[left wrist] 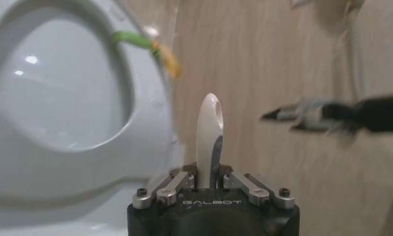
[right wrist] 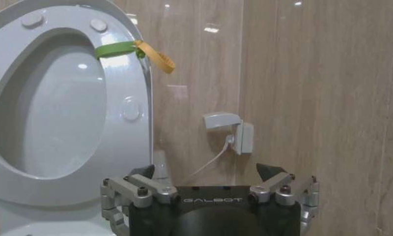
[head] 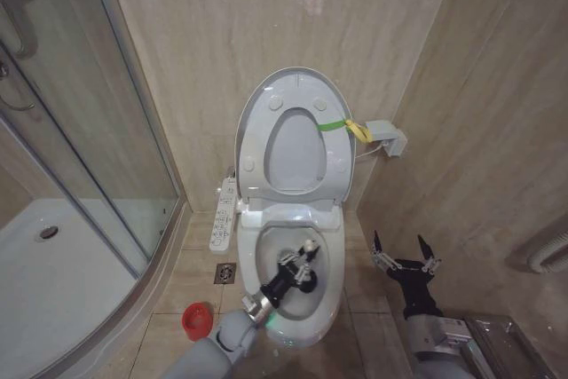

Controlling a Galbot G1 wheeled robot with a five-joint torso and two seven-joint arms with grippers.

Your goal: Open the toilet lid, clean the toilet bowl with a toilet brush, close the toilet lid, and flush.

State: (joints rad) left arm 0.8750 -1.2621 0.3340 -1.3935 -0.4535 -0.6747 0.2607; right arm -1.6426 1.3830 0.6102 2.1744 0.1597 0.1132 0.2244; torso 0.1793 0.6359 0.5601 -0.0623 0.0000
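The toilet lid (head: 288, 79) stands upright against the wall, with the ring seat raised against it and a green-and-yellow strap (head: 348, 126) at its right edge. Below it the toilet bowl (head: 330, 264) lies open. My left gripper (head: 300, 268) hangs over the bowl, shut on the toilet brush's white handle (left wrist: 210, 132), whose rounded end sticks out past the fingers. The bristle head is hidden. To the right of the toilet my right gripper (head: 398, 241) is open and empty above the floor, facing the lid (right wrist: 127, 108).
A small red cup (head: 197, 319) stands on the floor left of the bowl, near a floor drain (head: 225, 272). The buttoned side panel (head: 224, 215) sits on the toilet's left. A glass shower screen and white tray (head: 53, 272) fill the left. A wall socket (head: 387, 137) is right of the lid.
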